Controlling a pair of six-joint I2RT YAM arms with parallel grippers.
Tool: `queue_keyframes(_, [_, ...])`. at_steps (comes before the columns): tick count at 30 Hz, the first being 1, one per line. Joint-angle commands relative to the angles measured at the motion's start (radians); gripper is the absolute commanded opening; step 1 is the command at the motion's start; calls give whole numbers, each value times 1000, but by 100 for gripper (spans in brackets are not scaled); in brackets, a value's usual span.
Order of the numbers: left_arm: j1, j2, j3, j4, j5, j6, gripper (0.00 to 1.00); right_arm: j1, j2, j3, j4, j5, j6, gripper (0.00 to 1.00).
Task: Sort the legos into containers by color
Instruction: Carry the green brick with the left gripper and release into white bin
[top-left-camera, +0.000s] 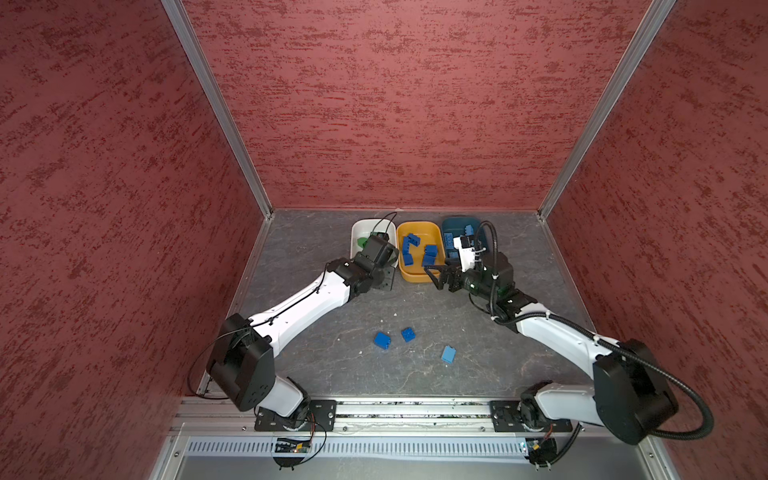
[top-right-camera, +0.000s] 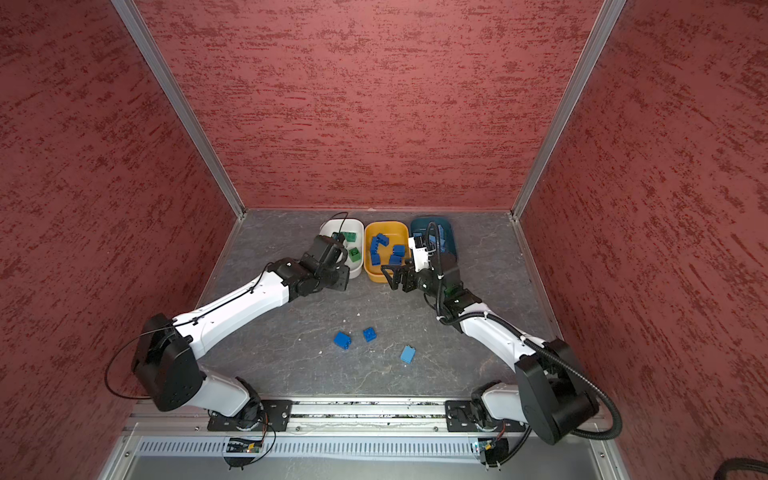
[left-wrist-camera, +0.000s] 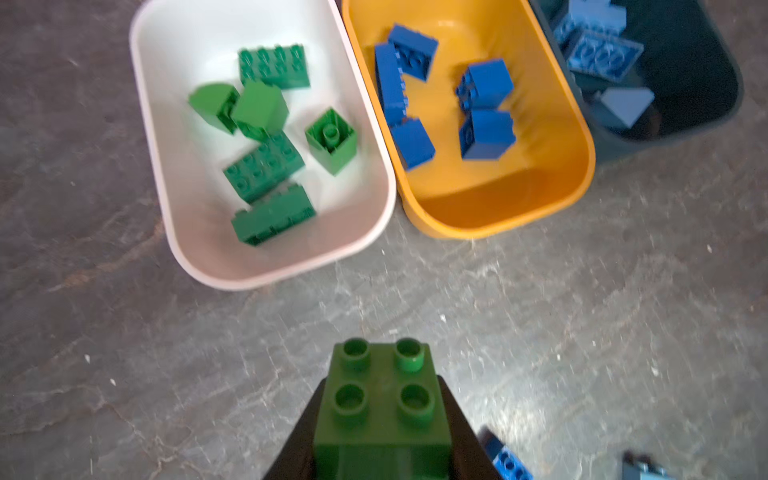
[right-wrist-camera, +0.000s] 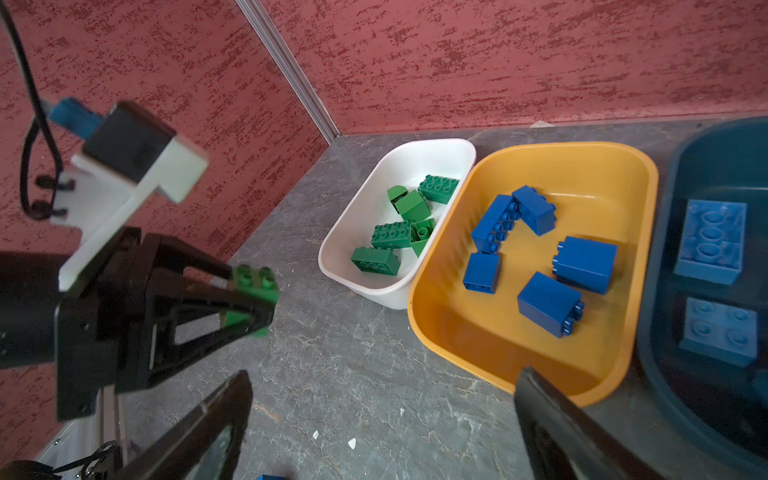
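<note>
My left gripper (left-wrist-camera: 382, 415) is shut on a green lego (left-wrist-camera: 381, 395) and hangs over the table just in front of the white container (left-wrist-camera: 187, 166); the right wrist view shows it too (right-wrist-camera: 253, 291). Several green legos (left-wrist-camera: 266, 166) lie in that white container. The yellow container (top-left-camera: 428, 232) holds several dark blue legos (left-wrist-camera: 486, 133). Light blue legos (right-wrist-camera: 710, 237) lie in the teal container (top-left-camera: 457, 224). My right gripper (top-left-camera: 432, 276) stands open and empty at the yellow container's near edge.
Two dark blue legos (top-left-camera: 382, 340) (top-left-camera: 408, 334) and a light blue one (top-left-camera: 448, 354) lie loose on the grey table between the two arms. The three containers stand side by side against the red back wall. Red walls close both sides.
</note>
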Motion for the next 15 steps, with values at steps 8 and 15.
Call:
queue_keyframes(8, [166,317,307,50,-71,21,30,14,39,70,140,51,54,99])
queue_keyframes(15, [230,490,447,-9,-75,49,37,11,-16,32,67,312,155,99])
